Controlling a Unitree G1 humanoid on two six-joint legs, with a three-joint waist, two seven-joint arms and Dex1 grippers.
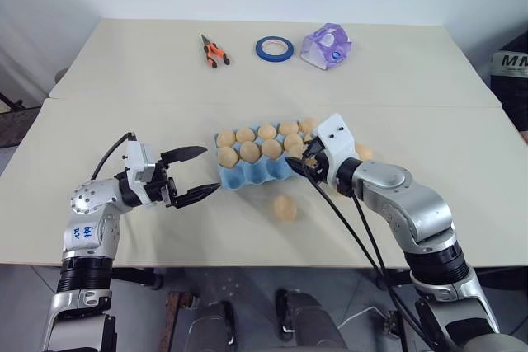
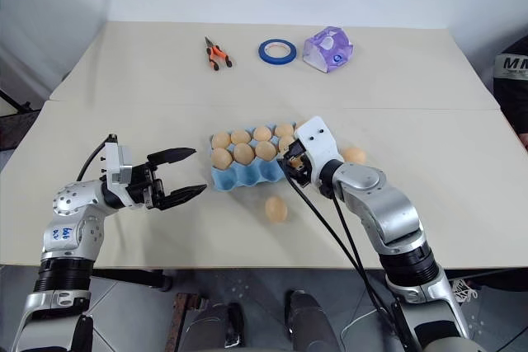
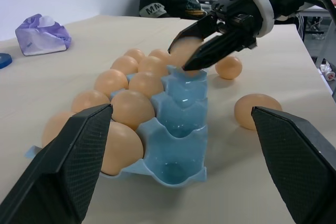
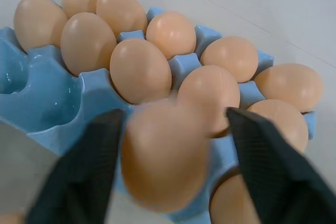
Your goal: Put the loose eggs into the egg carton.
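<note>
One loose egg lies on the table just in front of the egg carton, another to its right. The left gripper hovers left of the carton, fingers spread and empty. The right gripper is over the carton's near-right cups (most cups are filled), fingers parted with an egg between them.

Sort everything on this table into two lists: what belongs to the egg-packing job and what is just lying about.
Belongs to the job:
- egg carton
- egg between the right gripper fingers, over the carton
- loose egg in front of the carton
- loose egg to the carton's right

Just lying about:
- pliers
- blue tape ring
- purple-and-white packet
</note>
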